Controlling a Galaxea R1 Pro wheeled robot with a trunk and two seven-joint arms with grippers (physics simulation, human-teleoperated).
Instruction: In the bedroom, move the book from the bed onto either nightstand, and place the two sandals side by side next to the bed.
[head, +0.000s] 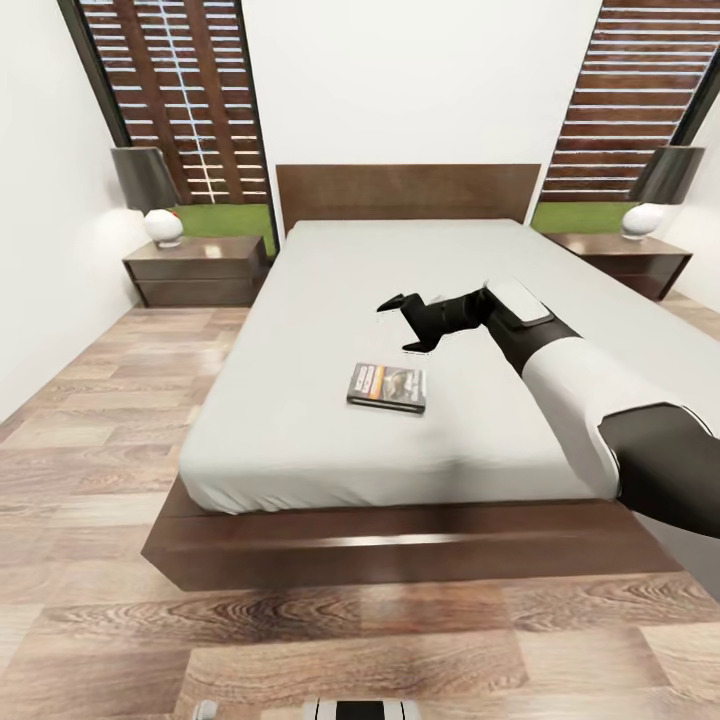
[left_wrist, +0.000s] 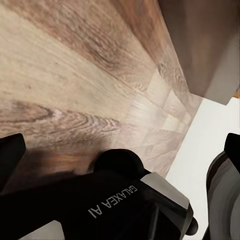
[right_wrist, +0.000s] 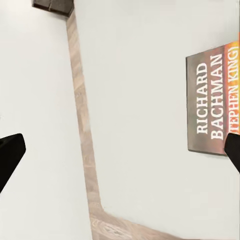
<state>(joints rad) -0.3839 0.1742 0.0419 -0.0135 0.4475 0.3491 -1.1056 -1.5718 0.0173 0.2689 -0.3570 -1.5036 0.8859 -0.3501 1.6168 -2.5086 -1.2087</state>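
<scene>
A nightstand (head: 196, 268) carrying a grey-shaded lamp (head: 150, 193) is standing just beside the bed (head: 330, 290) at its left, while the book (head: 387, 387) is lying flat on the pale mattress near the bed's foot. The right pincer (head: 402, 322) is hovering over the bed just beyond the book, its fingers spread apart. A second nightstand (head: 622, 262) is flanking the bed's right side; the left pincer's (left_wrist: 120, 150) fingertips are sitting wide apart above the wood floor (left_wrist: 60, 90).
</scene>
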